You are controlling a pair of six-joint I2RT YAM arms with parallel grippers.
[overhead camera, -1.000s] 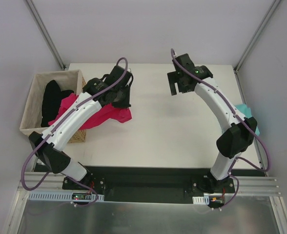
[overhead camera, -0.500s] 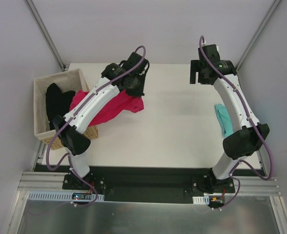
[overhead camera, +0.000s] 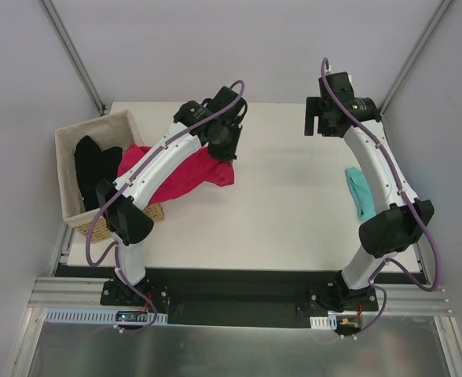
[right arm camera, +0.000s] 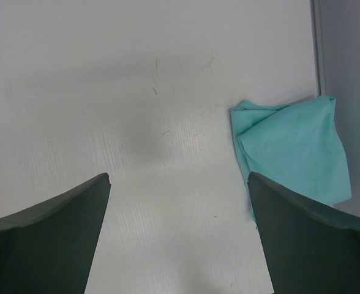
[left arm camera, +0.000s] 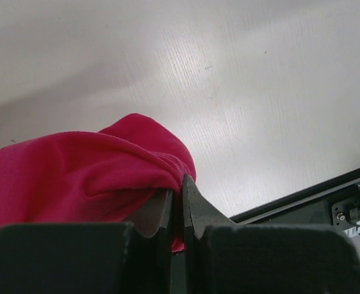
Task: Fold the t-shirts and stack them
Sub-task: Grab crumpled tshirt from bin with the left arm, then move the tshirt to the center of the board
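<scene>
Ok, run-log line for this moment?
left fingers: shut on crimson-pink cloth t-shirt trailing from woven wicker basket | right fingers: open over white table | teal cloth t-shirt: folded, table's right edge

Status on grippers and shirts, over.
Left gripper shut on pink shirt, beside basket. Right gripper open, empty. Teal shirt at table right edge. Nothing between them.

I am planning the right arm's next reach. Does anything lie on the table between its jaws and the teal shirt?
Nothing visible does. In the wrist view only bare white table lies between the open right gripper and the teal shirt, which sits by the table's right edge.
</scene>
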